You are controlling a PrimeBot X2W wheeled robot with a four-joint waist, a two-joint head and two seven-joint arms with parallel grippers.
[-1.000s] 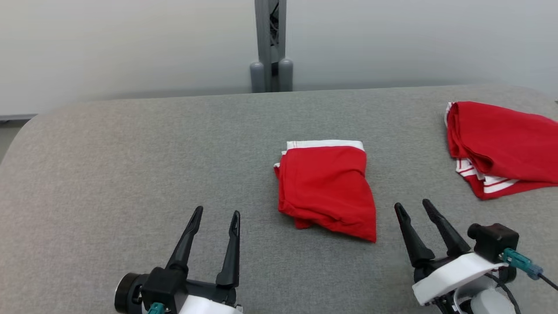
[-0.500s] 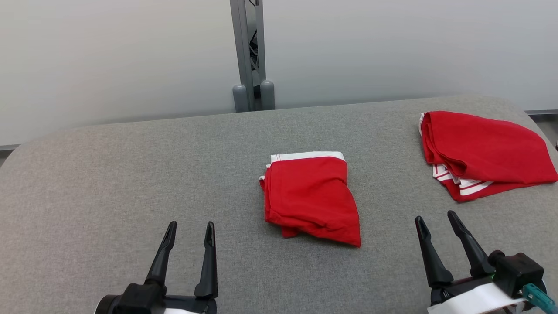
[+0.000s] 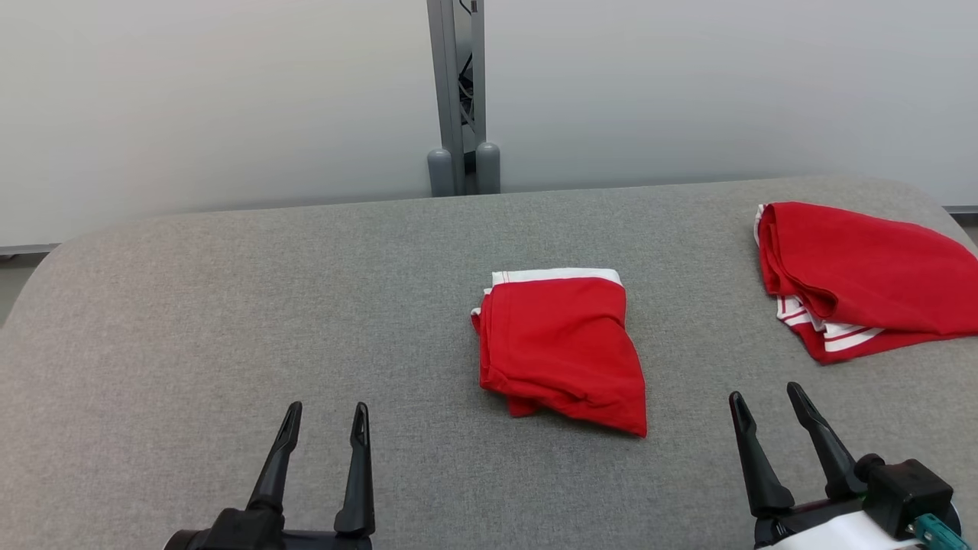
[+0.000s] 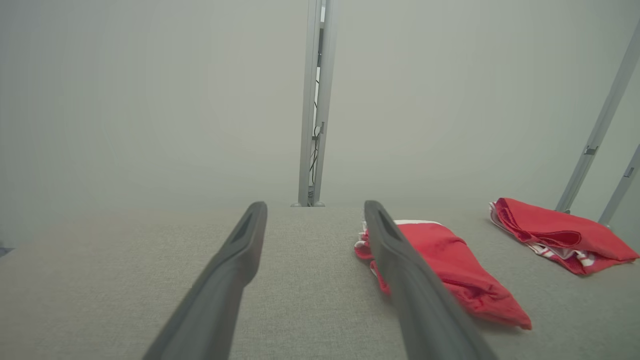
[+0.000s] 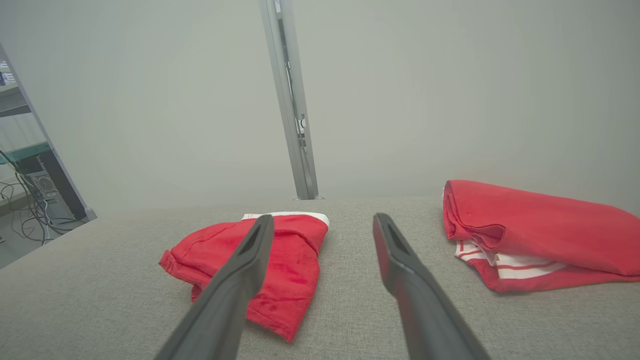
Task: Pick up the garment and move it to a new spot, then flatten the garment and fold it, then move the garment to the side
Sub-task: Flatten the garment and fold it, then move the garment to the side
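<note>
Two end effectors of mine sit nearest, left end effector [image 3: 327,409] and right end effector [image 3: 764,393]. Both are released, fingers spread and empty, their bodies cut off by the bottom edge. Beyond and between them, the folded red garment [image 3: 561,351] with a white band lies in the middle of the grey desk [image 3: 229,305], touching neither. Farther right, a second red garment [image 3: 863,283] with white stripes runs past the frame edge. Behind the desk a grey post [image 3: 458,92] rises.
</note>
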